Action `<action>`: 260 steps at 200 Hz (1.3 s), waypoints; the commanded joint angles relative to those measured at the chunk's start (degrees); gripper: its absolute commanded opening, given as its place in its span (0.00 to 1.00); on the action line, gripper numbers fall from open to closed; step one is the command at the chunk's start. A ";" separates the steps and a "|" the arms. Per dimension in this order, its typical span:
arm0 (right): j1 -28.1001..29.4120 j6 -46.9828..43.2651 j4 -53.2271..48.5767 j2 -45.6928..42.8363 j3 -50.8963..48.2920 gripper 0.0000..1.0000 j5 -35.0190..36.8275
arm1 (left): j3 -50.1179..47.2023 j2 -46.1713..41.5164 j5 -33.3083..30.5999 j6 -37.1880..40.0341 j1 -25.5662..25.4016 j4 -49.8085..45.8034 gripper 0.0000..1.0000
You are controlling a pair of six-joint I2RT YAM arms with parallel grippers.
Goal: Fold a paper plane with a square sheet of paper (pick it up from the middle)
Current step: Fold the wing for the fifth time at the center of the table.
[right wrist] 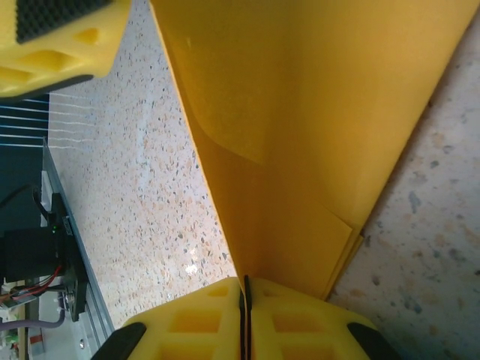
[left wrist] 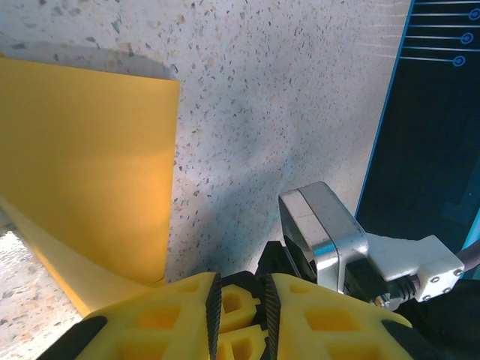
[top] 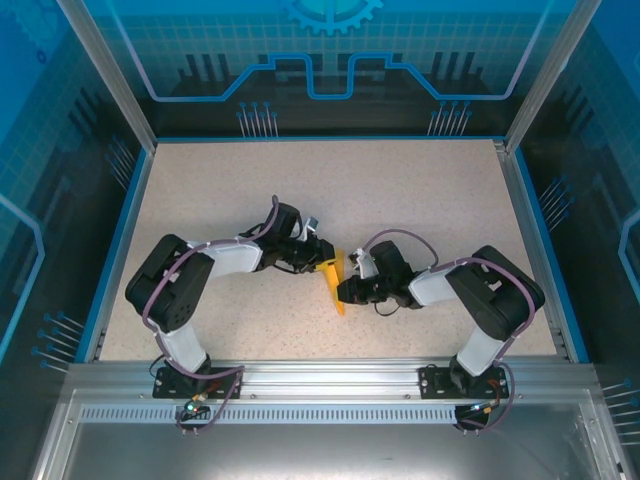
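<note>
Starting at the near side, you have the right gripper pinched tight on the paper, its two yellow fingers together with the folded edge caught in the seam between them. That's your first risk. The bite looks to be on a thin margin of several layers, so a sideways pull could slide one layer out or tear it at the pinch.

Next out, the left gripper sits with its jaws a little apart and nothing between the pads that I can see. The paper lies just off to one side of it. Close it where it stands and you likely grab air, or nip a corner and crumple it.

The two claws sit close together near the middle of the table, so a careless swing could knock one into the other and drag the folds askew.

Now the paper itself: orange-yellow, thin, and not a flat square. From above it reads as a narrow strip between the two claws. At the right wrist you see stacked layers along the lower edge, with a flap whose corner curls over the broad panel. At the left wrist a smooth, straight-edged panel throws a shadow on the speckled surface beyond it, so it seems lifted.
</note>
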 commanded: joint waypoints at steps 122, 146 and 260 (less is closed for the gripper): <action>-0.79 5.20 3.49 4.13 -2.70 0.10 3.50 | -4.43 1.44 2.78 -1.56 -0.51 12.69 0.32; -0.80 5.32 3.55 4.19 -2.75 0.10 3.67 | -3.76 3.72 3.59 -2.01 -0.59 14.37 0.33; 0.94 6.01 -1.77 0.01 -1.41 0.18 5.98 | -3.52 9.33 2.50 1.17 -0.73 11.59 0.32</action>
